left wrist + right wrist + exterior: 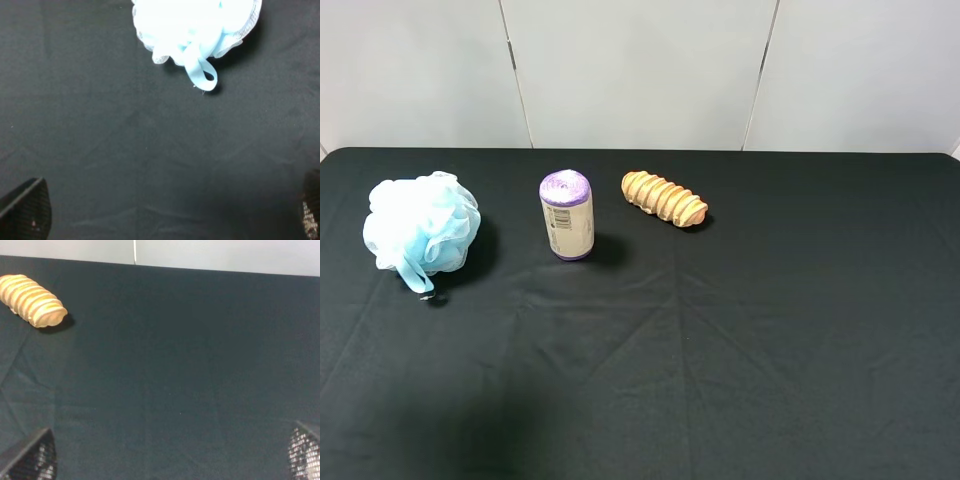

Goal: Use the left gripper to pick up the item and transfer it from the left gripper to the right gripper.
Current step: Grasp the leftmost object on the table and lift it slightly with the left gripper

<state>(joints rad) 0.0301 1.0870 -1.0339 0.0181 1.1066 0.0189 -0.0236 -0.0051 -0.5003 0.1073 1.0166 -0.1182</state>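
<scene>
The item, a fluffy pale blue and white mesh pouf (420, 228) with a loop tail, lies on the black table at the far left. It also shows in the left wrist view (195, 30), with its loop (202, 74) pointing toward the camera. My left gripper (170, 210) is open and empty, well short of the pouf; only its finger tips (27, 210) show. My right gripper (172, 455) is open and empty over bare cloth; its fingers (30, 457) show at the picture corners. Neither arm shows in the exterior high view.
A purple-topped roll (566, 214) stands upright at the back middle. A ridged tan bread roll (664, 198) lies to its right, also in the right wrist view (32, 300). A black cloth (720, 350) covers the table; a white wall stands behind.
</scene>
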